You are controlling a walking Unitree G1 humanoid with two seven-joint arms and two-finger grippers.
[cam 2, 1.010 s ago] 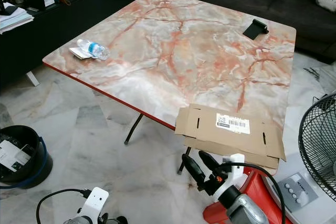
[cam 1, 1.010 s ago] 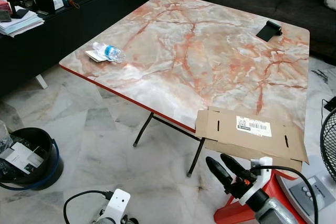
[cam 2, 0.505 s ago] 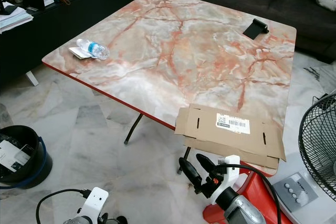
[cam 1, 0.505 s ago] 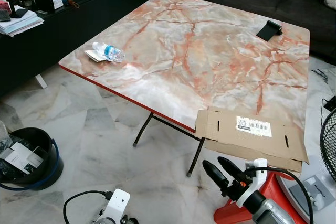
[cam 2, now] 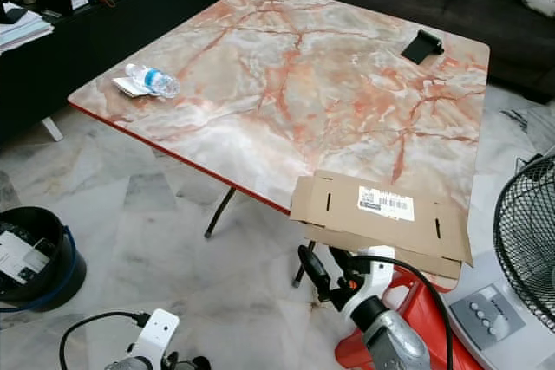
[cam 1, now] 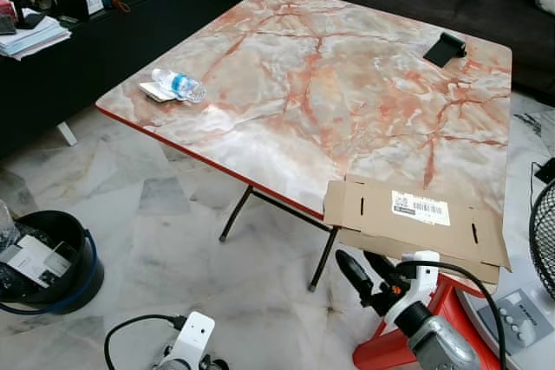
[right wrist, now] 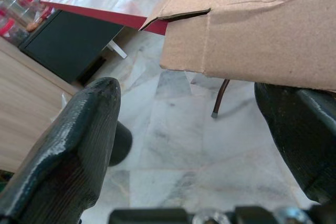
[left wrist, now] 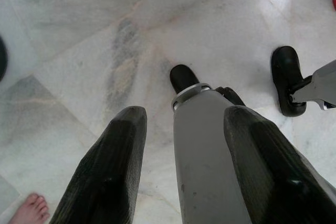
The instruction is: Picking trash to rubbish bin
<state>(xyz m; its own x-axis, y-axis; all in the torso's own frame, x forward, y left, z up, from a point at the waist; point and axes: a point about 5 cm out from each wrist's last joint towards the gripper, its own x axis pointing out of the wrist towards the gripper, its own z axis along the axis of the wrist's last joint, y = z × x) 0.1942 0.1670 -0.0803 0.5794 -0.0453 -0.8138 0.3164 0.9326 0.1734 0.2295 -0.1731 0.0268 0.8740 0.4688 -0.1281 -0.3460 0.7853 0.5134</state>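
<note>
Hovering just below the flattened cardboard that overhangs the marble table's near edge, the right gripper is spread. Right wrist: cardboard edge just ahead between parted fingers. Left gripper hangs parted over floor.

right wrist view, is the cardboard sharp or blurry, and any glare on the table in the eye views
Right wrist view: the flattened cardboard is sharp enough to show its torn edge, while the near black fingers look soft. Left eye view: a pale sheen lies across the marble table near the water bottle, and the picture is not blurred.
</note>
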